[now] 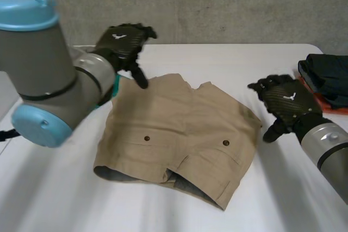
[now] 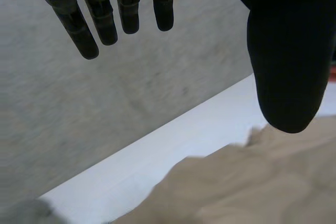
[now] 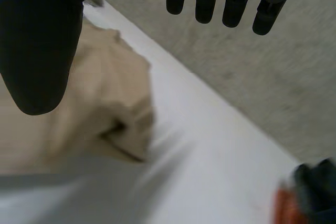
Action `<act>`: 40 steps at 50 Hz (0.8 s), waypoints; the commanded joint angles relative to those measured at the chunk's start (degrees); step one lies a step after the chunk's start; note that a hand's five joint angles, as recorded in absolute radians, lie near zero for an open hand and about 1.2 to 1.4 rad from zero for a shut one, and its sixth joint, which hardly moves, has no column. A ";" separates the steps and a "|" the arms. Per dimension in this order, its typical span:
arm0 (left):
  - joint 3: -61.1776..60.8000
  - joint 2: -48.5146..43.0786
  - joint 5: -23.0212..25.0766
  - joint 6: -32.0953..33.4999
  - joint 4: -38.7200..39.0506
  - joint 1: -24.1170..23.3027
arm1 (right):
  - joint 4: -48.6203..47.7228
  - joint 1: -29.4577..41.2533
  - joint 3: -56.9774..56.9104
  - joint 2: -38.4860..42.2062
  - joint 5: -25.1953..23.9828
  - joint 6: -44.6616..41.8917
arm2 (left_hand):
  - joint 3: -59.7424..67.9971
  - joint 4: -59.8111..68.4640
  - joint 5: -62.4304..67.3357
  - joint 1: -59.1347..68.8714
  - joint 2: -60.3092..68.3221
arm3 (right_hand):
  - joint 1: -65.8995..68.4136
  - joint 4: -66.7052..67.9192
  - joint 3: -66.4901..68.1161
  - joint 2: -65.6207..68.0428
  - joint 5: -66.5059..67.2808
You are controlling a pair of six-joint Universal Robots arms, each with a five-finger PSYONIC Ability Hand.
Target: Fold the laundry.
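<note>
Head view: tan shorts (image 1: 179, 134) are lying flat at the centre of the table (image 1: 234, 61), probably soft, light and limp, best pinched at far corners, left hand (image 1: 122, 42) at ten o'clock and right hand (image 1: 287, 103) at three hovering, fingers spread, empty.

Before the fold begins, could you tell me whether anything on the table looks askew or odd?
The tan shorts lie slightly crooked on the white table; their near hem is open and turned up, showing grey inside, and the edge beside the right hand is bunched. Nothing looks spilled or damaged.
</note>
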 commanded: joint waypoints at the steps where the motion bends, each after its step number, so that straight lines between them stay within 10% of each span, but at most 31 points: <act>1: 1.24 -8.18 6.89 10.34 0.54 8.56 | 5.79 4.60 -1.42 2.77 0.47 8.20 | -1.33 -1.06 -0.51 -1.82 -1.24 | -2.85 -2.04 -2.10 -2.01 -2.82; 18: 21.55 -33.94 19.20 29.61 -1.65 15.07 | -6.25 18.68 1.13 12.09 13.39 7.33 | 8.85 9.12 9.67 8.36 8.94 | 1.39 2.19 2.13 2.23 1.41; 21: 21.29 -34.29 19.81 29.43 -3.59 14.54 | -6.70 18.68 0.34 13.84 13.39 6.72 | 27.02 27.29 27.84 26.52 27.10 | 22.24 23.05 22.99 23.08 22.26; 22: 20.85 -34.29 20.25 29.43 -5.16 14.19 | -6.70 18.51 0.07 14.37 13.39 6.28 | 55.24 55.51 56.06 54.74 55.33 | 31.29 32.10 32.04 32.13 31.31; 24: 20.50 -34.12 19.91 29.34 -6.66 13.58 | -6.78 17.63 -0.80 15.25 13.83 4.35 | 64.92 65.19 65.74 64.43 65.01 | 66.92 67.72 67.66 67.76 66.94; 40: 4.69 -6.36 6.02 9.41 -5.27 0.14 | -9.16 6.55 -26.89 15.25 9.36 -15.87 | 64.92 65.20 65.74 64.43 65.01 | 67.15 67.96 67.90 67.99 67.18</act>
